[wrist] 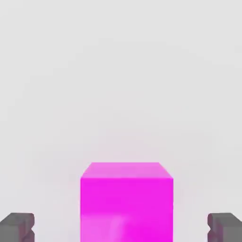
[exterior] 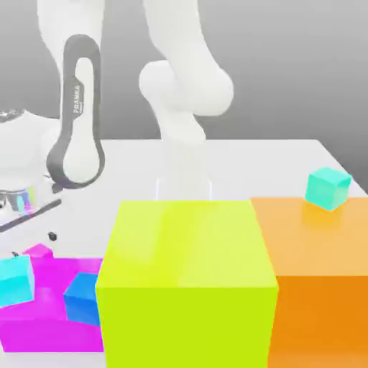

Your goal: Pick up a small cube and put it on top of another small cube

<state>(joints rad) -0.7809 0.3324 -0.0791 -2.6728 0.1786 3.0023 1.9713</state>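
The small cube (wrist: 126, 198), bright magenta, sits on the white table between my two dark fingertips (wrist: 16, 227), which stand wide apart on either side without touching it. My gripper (wrist: 121, 229) is open. In the exterior view the small cube (exterior: 40, 251) peeks out at the left, just behind the large flat magenta block (exterior: 43, 316), with my gripper (exterior: 34, 243) low over it. On the flat block rest a cyan cube (exterior: 14, 280) and a blue cube (exterior: 83, 298). Another cyan cube (exterior: 328, 188) lies on the orange block (exterior: 316, 273).
A tall lime block (exterior: 187, 280) stands in front at the middle, with the orange block beside it on the exterior view's right. The arm's white base (exterior: 183, 172) rises behind them. The white table (exterior: 287, 165) stretches out behind the blocks.
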